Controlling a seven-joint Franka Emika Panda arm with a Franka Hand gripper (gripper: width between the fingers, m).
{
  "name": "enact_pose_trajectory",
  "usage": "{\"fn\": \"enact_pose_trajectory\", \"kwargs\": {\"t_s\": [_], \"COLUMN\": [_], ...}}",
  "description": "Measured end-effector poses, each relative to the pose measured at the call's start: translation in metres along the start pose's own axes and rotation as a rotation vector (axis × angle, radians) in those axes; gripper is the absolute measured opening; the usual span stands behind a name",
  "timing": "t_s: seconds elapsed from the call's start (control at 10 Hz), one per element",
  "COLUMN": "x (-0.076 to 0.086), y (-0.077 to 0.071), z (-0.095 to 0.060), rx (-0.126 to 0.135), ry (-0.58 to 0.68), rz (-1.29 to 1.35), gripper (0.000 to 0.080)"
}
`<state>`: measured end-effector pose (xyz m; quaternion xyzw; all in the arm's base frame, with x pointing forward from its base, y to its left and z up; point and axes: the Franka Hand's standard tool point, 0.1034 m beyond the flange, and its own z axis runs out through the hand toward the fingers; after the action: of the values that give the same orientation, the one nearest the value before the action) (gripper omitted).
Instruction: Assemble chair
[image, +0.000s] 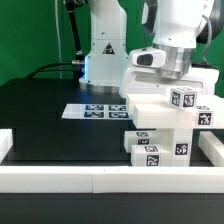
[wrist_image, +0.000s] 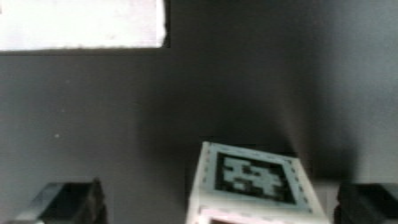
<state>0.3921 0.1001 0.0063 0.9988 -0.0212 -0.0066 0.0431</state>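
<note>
Chunky matte white chair parts (image: 165, 125), blocky with little black-and-white square tags, are piled on the black table (image: 45, 115) at the exterior view's right. The gripper (wrist_image: 222, 205) hangs just above one tagged block, jaws spread wide, holding nothing

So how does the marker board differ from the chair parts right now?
The marker board lies thin and flat on the black table; the chair parts are chunky blocks piled up. The board sits toward the exterior view's left, the parts to its right. Both are white with black square tags.
</note>
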Motion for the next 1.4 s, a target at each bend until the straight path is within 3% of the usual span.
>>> {"fn": "enact_pose_trajectory", "kwargs": {"t_s": [0.5, 0.6, 0.7, 0.8, 0.9, 1.0, 1.4], "x": [0.0004, 0.0004, 0.0004, 0.0004, 0.0004, 0.0004, 0.0009], "y": [-0.0003, -0.0003, -0.0002, -0.0002, -0.0001, 0.0001, 0.0000], "z": [0.0011, 0.0011, 0.0011, 0.0012, 0.0012, 0.0013, -0.0084], "rx": [-0.002, -0.002, -0.002, -0.002, -0.002, -0.002, 0.013], "ry": [-0.001, -0.001, -0.001, -0.001, -0.001, -0.001, -0.007], "rz": [-0.001, -0.001, -0.001, -0.001, -0.001, -0.001, -0.002], "gripper": [0.0649, 0.0537, 0.0537, 0.0352, 0.0352, 0.0269, 0.0269]}}
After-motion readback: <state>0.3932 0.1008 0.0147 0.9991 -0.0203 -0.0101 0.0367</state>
